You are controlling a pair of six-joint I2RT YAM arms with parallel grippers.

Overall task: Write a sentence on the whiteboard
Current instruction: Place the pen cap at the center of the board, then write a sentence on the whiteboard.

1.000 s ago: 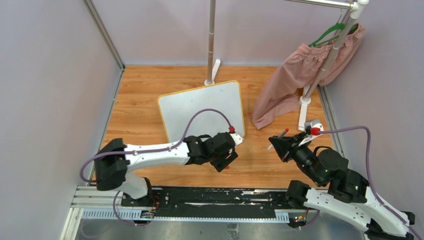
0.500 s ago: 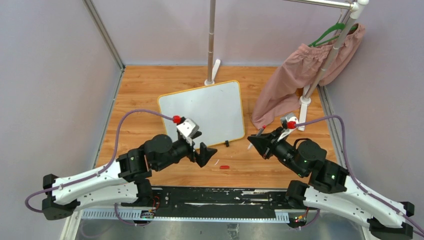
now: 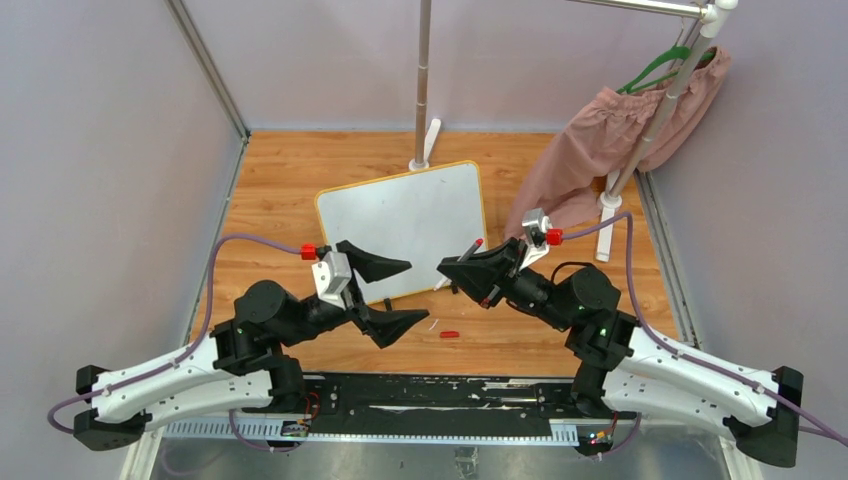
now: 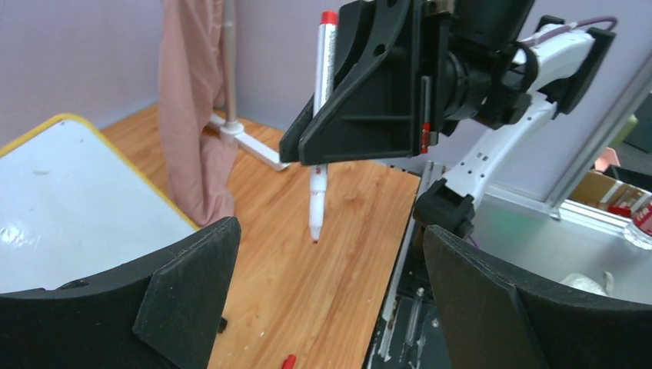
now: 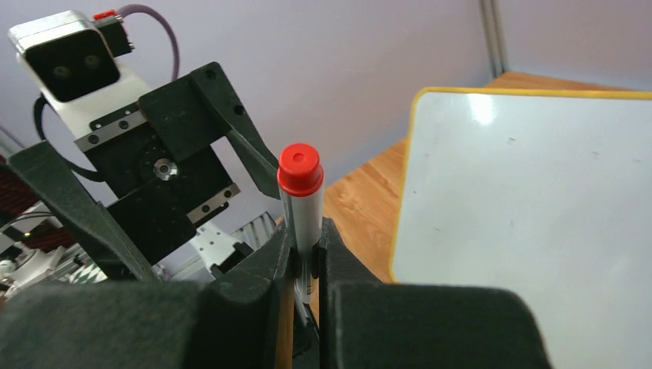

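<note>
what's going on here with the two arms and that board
The right hand is shut on a red-ended marker, holding it above the wooden table at the near right corner of the whiteboard. Its uncapped tip points down and is not touching anything. The left hand is wide open and empty, facing the marker from the left. A small red cap lies on the table in front of the board. No writing is visible on the whiteboard yet.
</note>
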